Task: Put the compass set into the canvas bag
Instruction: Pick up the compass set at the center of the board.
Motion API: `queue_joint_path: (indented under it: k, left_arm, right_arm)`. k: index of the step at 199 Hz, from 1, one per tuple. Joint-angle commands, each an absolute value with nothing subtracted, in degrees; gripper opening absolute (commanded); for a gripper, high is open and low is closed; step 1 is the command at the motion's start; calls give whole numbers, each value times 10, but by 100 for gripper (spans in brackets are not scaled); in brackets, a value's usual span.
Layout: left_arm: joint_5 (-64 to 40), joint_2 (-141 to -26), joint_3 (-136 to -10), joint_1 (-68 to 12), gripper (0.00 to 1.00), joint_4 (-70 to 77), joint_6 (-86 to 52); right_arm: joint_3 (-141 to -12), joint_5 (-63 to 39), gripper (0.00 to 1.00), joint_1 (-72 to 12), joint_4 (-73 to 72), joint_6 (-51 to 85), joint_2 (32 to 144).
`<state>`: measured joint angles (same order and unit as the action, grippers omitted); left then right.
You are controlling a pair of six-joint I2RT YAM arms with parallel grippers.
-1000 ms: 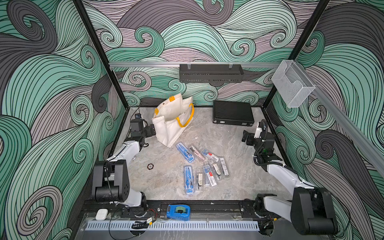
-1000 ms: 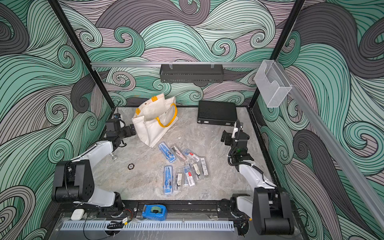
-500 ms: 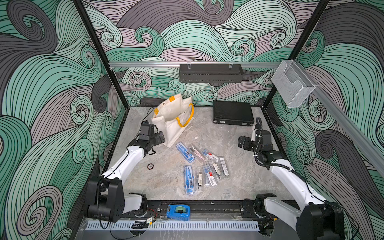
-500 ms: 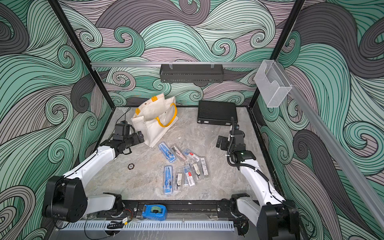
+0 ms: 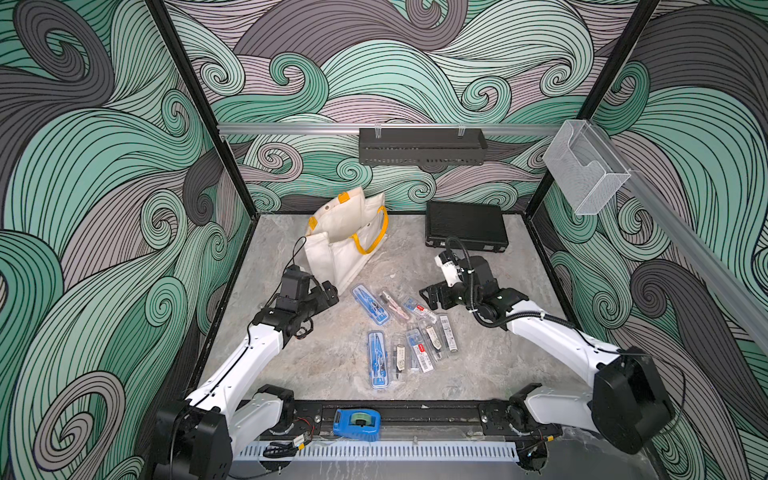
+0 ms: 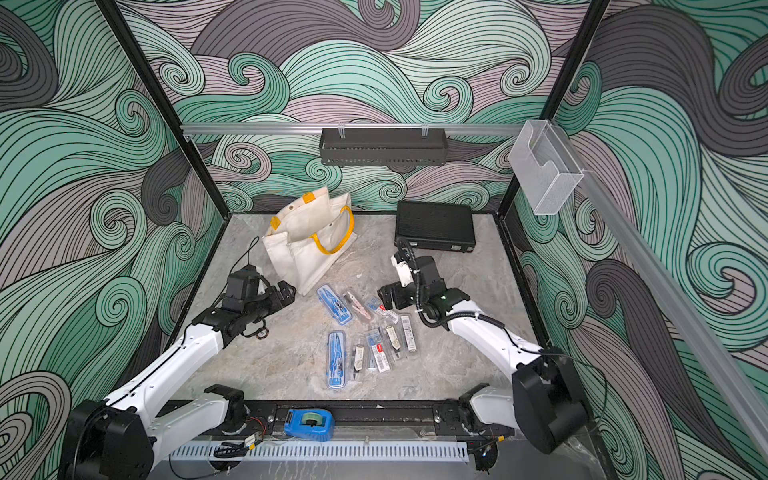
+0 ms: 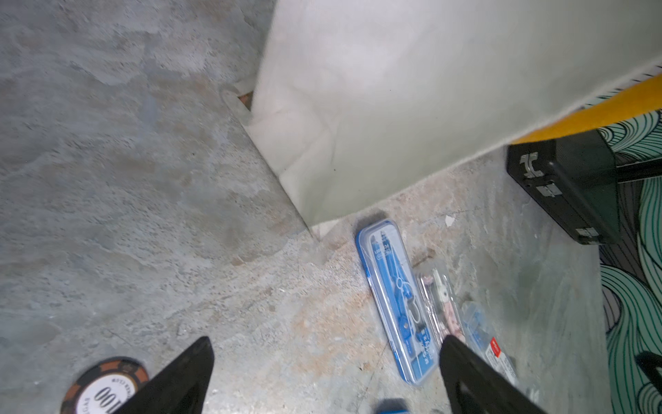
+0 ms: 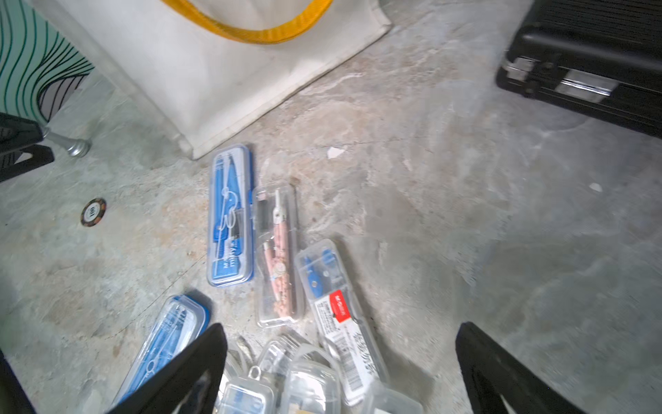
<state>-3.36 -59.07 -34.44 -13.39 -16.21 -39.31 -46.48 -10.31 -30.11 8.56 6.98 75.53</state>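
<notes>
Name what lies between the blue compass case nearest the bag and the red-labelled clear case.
A clear case holding a pink compass, plain in the right wrist view.

Robot lab cell, wave-patterned walls

"100" on the chip, just beside a finger of the left gripper, red tag and barcode label on a compass case between the right gripper's fingers, print too blurred to read

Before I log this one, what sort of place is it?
Likely a staged robot test cell: wave-printed wall panels box in a stone-look tabletop, the left arm and right arm are mounted at its front edge, and a canvas bag and cased compass sets lie out as props.
</notes>
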Motion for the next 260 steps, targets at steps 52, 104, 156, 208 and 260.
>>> queue_joint_path:
  k: [52, 104, 156, 208, 260]
  left_arm:
    - [-91, -571, -264, -158, 99, -66, -501]
    - [-75, -583, -258, -158, 99, -53, -515]
    - [-65, -584, -245, -158, 99, -11, -529]
    - [-55, -590, -250, -158, 99, -12, -531]
    - [-59, -603, -250, -158, 99, -1, -534]
  right_arm:
    - [-602, -98, 86, -429, 126, 65, 936]
    - [-669, -112, 82, -476, 148, 86, 1029]
    - [-649, -127, 82, -483, 148, 99, 1036]
    - [-624, -145, 82, -497, 159, 105, 1031]
    - [-658, -69, 83, -496, 190, 114, 1071]
